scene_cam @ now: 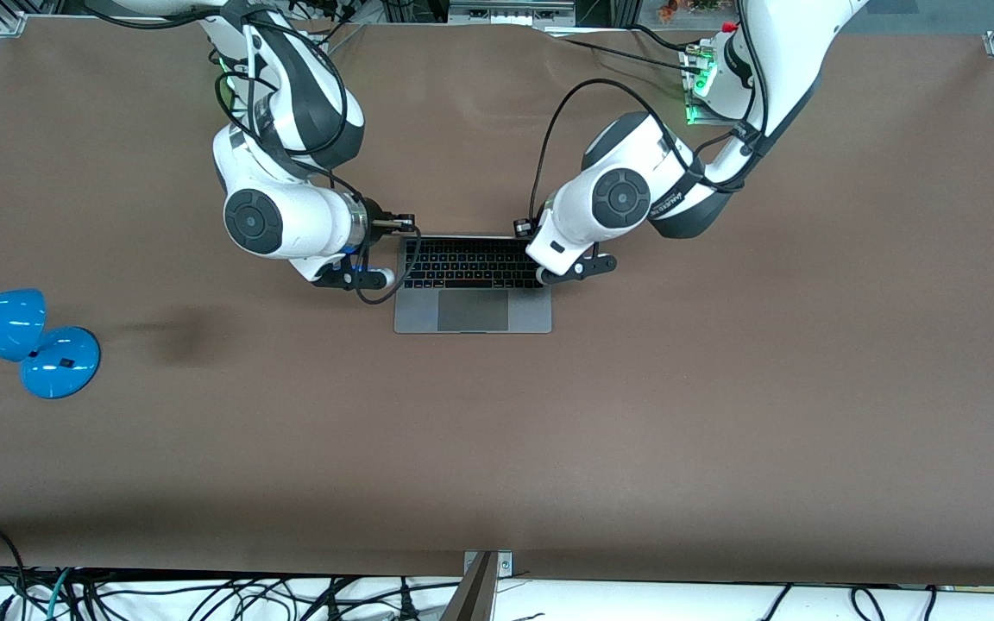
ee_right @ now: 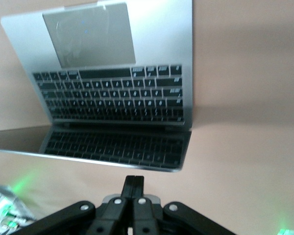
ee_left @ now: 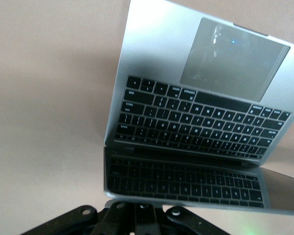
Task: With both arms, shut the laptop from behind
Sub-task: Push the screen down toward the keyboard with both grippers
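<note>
Front view: the slim space-grey metal laptop (scene_cam: 472,285) is seen open at the middle of the brown matte worktop, well apart from every edge, screen upright toward the robots' edge. The left gripper (scene_cam: 521,228) and right gripper (scene_cam: 405,226) are held at the lid's two top corners, fingers pressed together on nothing. The lid is judged stiff, smooth and slippery, its glass fragile; pushing on the metal rim is advised.

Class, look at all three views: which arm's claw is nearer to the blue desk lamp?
Right. The right claw sits at the laptop lid's corner toward the blue desk lamp. The left claw is at the lid's corner away from the lamp, toward the left arm's end.
</note>
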Robot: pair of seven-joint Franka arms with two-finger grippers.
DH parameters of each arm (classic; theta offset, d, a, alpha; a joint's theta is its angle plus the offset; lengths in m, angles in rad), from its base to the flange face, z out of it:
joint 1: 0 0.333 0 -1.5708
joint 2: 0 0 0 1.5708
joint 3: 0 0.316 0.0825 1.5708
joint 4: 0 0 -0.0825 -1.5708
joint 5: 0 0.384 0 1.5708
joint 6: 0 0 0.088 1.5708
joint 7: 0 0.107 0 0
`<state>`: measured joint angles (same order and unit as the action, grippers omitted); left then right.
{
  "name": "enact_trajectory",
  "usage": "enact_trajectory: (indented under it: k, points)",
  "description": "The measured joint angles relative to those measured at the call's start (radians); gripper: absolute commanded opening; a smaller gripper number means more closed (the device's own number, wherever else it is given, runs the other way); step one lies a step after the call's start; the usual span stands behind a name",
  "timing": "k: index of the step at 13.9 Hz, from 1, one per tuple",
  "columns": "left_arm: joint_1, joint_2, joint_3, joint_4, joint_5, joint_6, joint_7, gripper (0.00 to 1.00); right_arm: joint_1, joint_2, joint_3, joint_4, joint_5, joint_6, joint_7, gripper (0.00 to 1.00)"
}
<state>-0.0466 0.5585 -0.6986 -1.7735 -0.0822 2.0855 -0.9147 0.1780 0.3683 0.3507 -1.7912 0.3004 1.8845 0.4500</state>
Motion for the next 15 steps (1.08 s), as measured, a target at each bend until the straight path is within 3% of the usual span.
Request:
enact_trajectory:
  k: [3, 15]
  points:
    - [0.0, 0.034, 0.003, 0.027, 0.017, 0.0, 0.0, 0.0, -0.001, 0.016, 0.0, 0.0, -0.045, 0.051, -0.005, 0.0]
    - [-0.004, 0.135, 0.024, 0.091, 0.09, 0.004, -0.001, 0.0, -0.01, 0.1, -0.026, 0.006, -0.05, 0.194, -0.173, 0.0]
